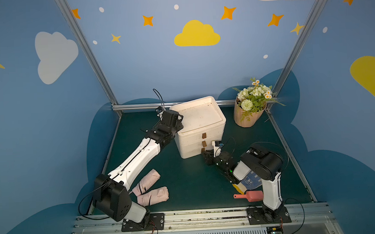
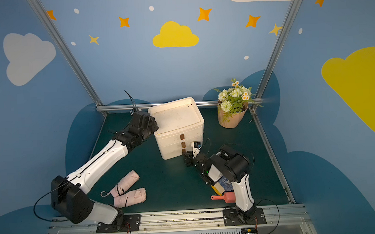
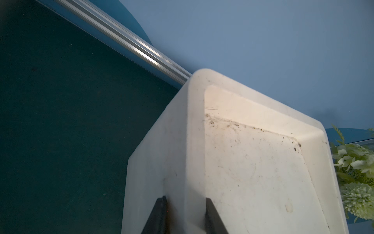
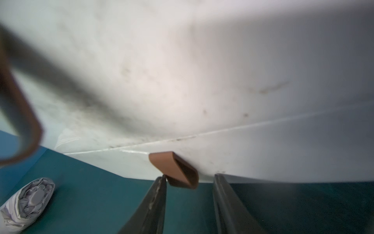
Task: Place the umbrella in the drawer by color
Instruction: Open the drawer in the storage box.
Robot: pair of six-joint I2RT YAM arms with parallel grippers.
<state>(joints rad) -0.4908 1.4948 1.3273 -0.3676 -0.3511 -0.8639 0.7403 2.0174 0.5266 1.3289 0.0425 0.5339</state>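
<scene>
A white three-drawer unit stands at the back middle of the green mat, all drawers pushed in. Each drawer has a brown tab handle. My left gripper is shut on the left rim of the unit's top. My right gripper is open at the bottom drawer's tab handle, which sits between the fingertips, against one finger. Two folded pink umbrellas lie at the front left. A blue patterned umbrella lies partly hidden under my right arm.
A flower pot stands at the back right corner. A red scoop-shaped thing lies by the right arm's base. Aluminium rails edge the mat. The end of one folded umbrella shows in the right wrist view.
</scene>
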